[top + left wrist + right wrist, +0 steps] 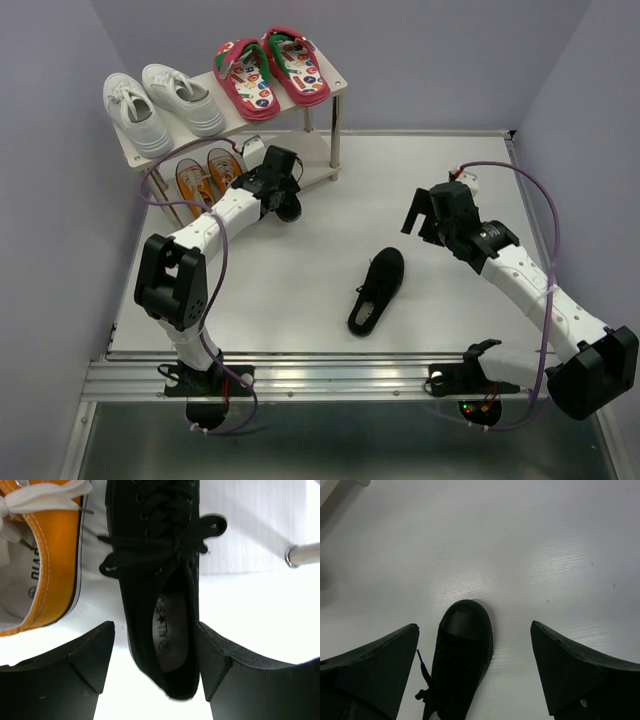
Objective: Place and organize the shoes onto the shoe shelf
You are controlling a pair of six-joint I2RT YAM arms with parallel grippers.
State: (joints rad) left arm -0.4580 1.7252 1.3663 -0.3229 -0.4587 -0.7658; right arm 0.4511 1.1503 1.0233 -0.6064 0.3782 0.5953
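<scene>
White ribbed tabletop, lavender walls: the left gripper, black wedge fingers spread apart, straddles a black canvas lace-up shoe beside glossy orange sneakers at the beige shelf's lower board. The right gripper gapes wide over the second black shoe on the table.

Shoe shelf part-loaded.
White sneakers and red flip-flops are occupying the top tier, orange sneakers the lower with one black shoe just beside them; the other black shoe is lying on the table.
</scene>
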